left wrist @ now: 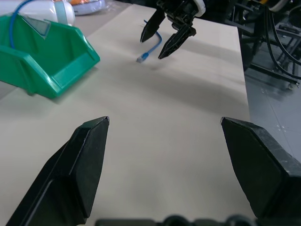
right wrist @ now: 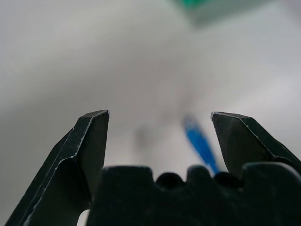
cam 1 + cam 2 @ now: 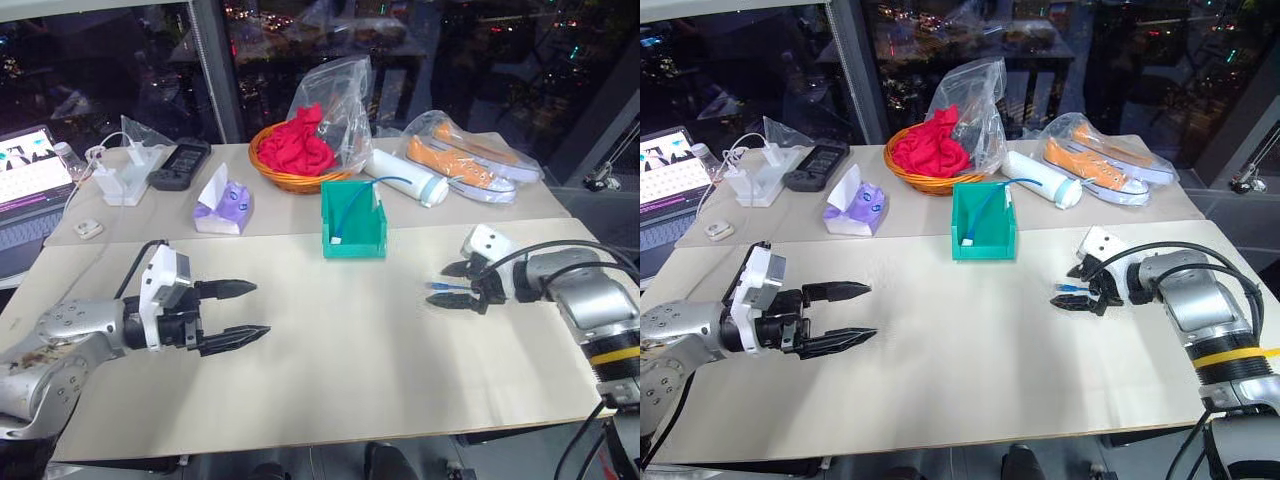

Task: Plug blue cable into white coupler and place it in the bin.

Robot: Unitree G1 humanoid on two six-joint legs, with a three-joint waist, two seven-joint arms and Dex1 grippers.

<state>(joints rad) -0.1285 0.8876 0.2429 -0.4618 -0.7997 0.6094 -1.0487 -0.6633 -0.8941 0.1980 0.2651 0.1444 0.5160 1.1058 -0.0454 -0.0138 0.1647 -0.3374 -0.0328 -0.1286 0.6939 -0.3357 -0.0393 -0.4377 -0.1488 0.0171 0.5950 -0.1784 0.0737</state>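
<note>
On the beige counter (image 3: pixel 330 340), a short blue cable (image 3: pixel 441 287) lies between the spread fingers of the right hand (image 3: pixel 452 287), its plug end pointing toward the counter's middle; whether the fingers touch it is unclear. The left hand (image 3: pixel 238 312) hangs open and empty, well apart. The teal bin (image 3: pixel 353 219) stands farther back, holding another blue cable (image 3: pixel 352 205) against its inner wall.
</note>
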